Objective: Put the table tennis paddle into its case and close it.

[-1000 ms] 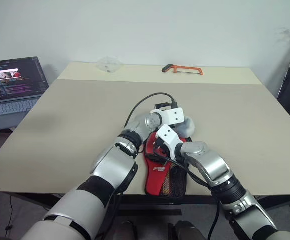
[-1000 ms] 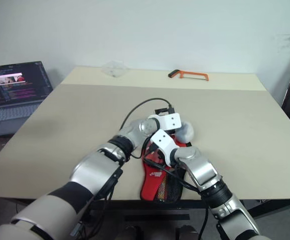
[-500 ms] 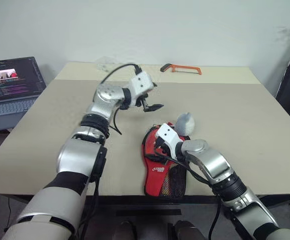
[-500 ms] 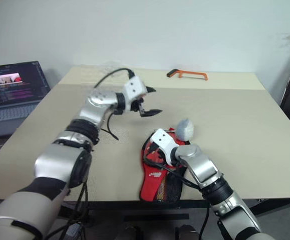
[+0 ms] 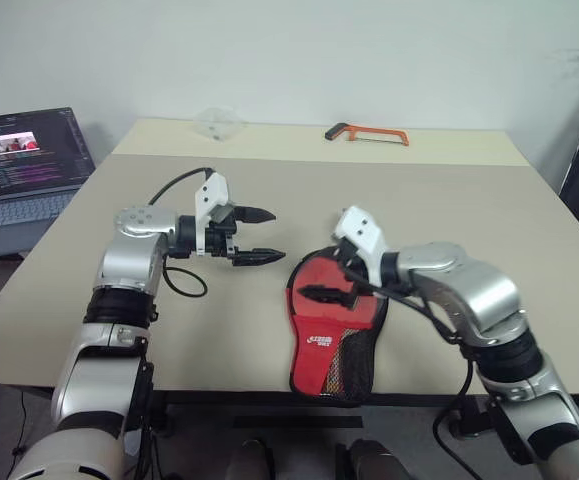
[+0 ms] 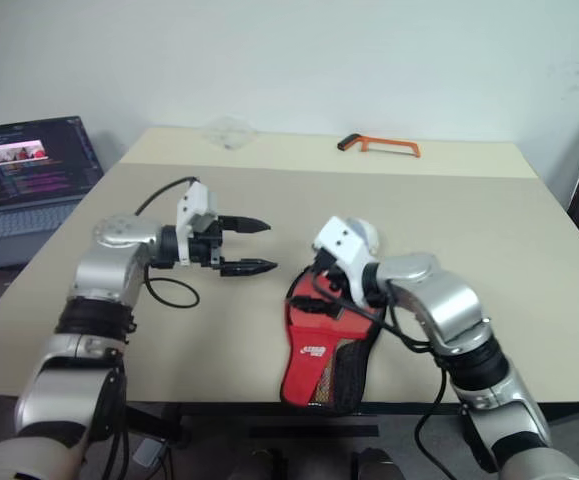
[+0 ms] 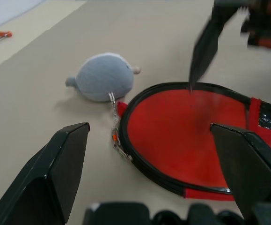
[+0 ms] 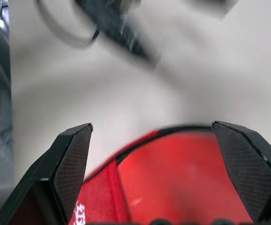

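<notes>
**Both grippers off the case, zip looking done**

Both arms had lifted clear of the case (image 5: 331, 325) within the last second. A second earlier the two grippers were bunched together right on top of it; now the left gripper (image 5: 257, 236) hung out to the left of the case, well apart from it, fingers spread wide and holding nothing. The right gripper (image 5: 341, 282) had risen to hover just above the case's round end, its fingers also wide and empty.

The case lay flat, red side up with the white lettering showing, mesh pocket toward the near table edge (image 5: 269, 388). No paddle was visible anywhere on the table, so I judged it to be inside. From the left wrist view the black rim ran unbroken around the round end, with the zip pull (image 7: 115, 138) at the side next to the grey fluffy charm (image 7: 102, 77). I took that as closed, or nearly so; the far side of the rim was hidden.

The narrow end of the case sat right at the table's near edge, so any nudge that way risked a drop. Beyond the case the table was bare up to the hacksaw (image 5: 366, 135) at the far edge. The laptop (image 5: 27, 160) stood well off to the left.
</notes>
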{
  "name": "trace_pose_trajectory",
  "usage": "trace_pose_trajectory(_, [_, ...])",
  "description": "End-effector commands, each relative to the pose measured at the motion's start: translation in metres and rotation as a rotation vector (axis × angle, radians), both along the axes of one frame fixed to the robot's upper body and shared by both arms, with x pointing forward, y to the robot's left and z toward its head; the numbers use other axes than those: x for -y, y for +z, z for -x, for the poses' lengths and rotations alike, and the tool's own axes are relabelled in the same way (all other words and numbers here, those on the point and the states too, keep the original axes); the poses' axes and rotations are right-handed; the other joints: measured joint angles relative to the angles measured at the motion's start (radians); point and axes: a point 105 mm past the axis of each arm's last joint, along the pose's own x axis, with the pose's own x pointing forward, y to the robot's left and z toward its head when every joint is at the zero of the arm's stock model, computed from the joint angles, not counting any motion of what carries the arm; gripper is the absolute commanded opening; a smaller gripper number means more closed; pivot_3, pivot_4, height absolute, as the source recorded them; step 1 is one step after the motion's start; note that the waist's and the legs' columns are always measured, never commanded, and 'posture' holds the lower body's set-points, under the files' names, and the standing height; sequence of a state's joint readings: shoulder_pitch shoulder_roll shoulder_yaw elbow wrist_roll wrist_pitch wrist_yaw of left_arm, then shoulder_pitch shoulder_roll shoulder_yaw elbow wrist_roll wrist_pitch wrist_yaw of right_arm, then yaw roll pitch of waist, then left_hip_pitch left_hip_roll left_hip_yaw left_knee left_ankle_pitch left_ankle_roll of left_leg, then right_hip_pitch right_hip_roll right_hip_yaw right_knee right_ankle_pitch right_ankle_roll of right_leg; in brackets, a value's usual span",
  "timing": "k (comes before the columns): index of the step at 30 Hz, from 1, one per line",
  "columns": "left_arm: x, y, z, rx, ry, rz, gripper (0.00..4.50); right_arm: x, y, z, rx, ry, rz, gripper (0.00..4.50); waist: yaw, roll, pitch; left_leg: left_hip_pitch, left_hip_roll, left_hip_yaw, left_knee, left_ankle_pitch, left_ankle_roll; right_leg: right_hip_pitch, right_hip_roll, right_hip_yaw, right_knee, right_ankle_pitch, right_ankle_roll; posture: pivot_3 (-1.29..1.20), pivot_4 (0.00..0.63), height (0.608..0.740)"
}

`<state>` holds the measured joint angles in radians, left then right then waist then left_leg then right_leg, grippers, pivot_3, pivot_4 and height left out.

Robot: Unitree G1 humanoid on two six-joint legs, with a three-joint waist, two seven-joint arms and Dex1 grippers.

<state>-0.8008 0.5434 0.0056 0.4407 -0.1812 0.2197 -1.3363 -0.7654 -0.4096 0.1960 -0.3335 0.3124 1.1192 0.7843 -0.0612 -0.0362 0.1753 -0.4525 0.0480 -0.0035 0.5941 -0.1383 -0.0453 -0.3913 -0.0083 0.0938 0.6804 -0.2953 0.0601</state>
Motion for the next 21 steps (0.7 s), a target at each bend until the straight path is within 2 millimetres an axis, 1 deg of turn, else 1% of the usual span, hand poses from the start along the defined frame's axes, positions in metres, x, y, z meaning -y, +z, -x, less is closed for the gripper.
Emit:
trace_pose_trajectory(1, [0.023, -0.005, 0.007, -0.004, 0.0, 0.068, 4.48, 0.021, 0.042, -0.004, 0.098, -0.05, -0.065, 4.5, 0.006, 0.0, 0.0, 0.0, 0.0, 0.0, 0.0, 0.0, 0.0, 0.0, 0.0, 0.0, 0.0, 0.0, 0.0, 0.0, 0.15, 0.74])
trace_pose_trajectory(4, [0.041, -0.019, 0.011, -0.059, 0.019, 0.129, 4.48, 0.04, 0.063, -0.025, 0.155, -0.181, -0.113, 4.5, 0.008, 0.0, 0.0, 0.0, 0.0, 0.0, 0.001, 0.0, 0.0, 0.0, 0.0, 0.0, 0.0, 0.0, 0.0, 0.0, 0.15, 0.74])
trace_pose_trajectory(5, [0.047, -0.026, 0.013, -0.078, 0.022, 0.136, 4.48, 0.048, 0.067, -0.038, 0.167, -0.257, -0.128, 4.5, 0.008, 0.0, 0.0, 0.0, 0.0, 0.001, 0.001, 0.0, 0.0, 0.0, 0.0, 0.001, 0.0, 0.0, 0.0, 0.0, 0.15, 0.74])
trace_pose_trajectory(7, [0.057, -0.038, 0.017, -0.106, 0.029, 0.144, 4.48, 0.062, 0.066, -0.062, 0.177, -0.402, -0.129, 4.5, 0.006, 0.0, 0.0, 0.002, 0.0, 0.001, 0.001, 0.0, 0.0, 0.001, 0.0, 0.002, 0.0, 0.0, 0.0, 0.0, 0.15, 0.74])
trace_pose_trajectory(10, [0.069, -0.062, 0.013, -0.126, 0.107, 0.14, 4.48, 0.077, 0.054, -0.093, 0.163, -0.577, -0.125, 4.5, 0.003, 0.0, 0.0, 0.002, 0.0, 0.002, 0.001, 0.0, 0.0, 0.001, 0.001, 0.003, 0.0, 0.0, 0.0, 0.0, 0.15, 0.74])
trace_pose_trajectory(13, [0.075, -0.086, 0.007, -0.138, 0.2, 0.084, 4.48, 0.083, 0.034, -0.114, 0.132, -0.673, -0.116, 4.5, 0.005, 0.0, 0.0, 0.002, 0.0, 0.003, 0.001, 0.0, 0.0, 0.0, 0.001, 0.003, 0.0, 0.0, 0.0, 0.0, 0.15, 0.74])
trace_pose_trajectory(15, [0.077, -0.101, 0.0, -0.137, 0.274, 0.04, 4.48, 0.08, 0.021, -0.123, 0.093, -0.699, -0.13, 4.5, 0.005, 0.0, 0.0, 0.002, 0.0, 0.003, 0.001, 0.0, 0.0, 0.0, 0.001, 0.003, 0.0, 0.0, 0.0, 0.0, 0.15, 0.74])
trace_pose_trajectory(17, [0.079, -0.11, -0.002, -0.137, 0.321, 0.025, 4.48, 0.076, 0.011, -0.129, 0.058, -0.71, -0.147, 4.5, 0.006, 0.001, -0.001, 0.002, -0.001, 0.003, 0.001, 0.0, 0.0, 0.001, 0.0, 0.003, 0.0, 0.001, 0.001, 0.0, 0.15, 0.74])
trace_pose_trajectory(19, [0.082, -0.117, -0.003, -0.152, 0.351, 0.019, 4.48, 0.073, 0.004, -0.132, 0.015, -0.716, -0.174, 4.5, 0.006, 0.002, -0.001, 0.003, -0.001, 0.003, 0.001, 0.0, 0.0, 0.002, 0.0, 0.003, 0.0, 0.001, 0.001, 0.0, 0.15, 0.74])
trace_pose_trajectory(21, [0.084, -0.123, 0.001, -0.165, 0.355, 0.01, 4.48, 0.07, -0.003, -0.136, -0.026, -0.733, -0.186, 4.5, 0.008, 0.002, -0.001, 0.003, -0.001, 0.003, 0.001, 0.001, 0.001, 0.002, 0.0, 0.003, 0.0, 0.002, 0.002, 0.0, 0.15, 0.74])
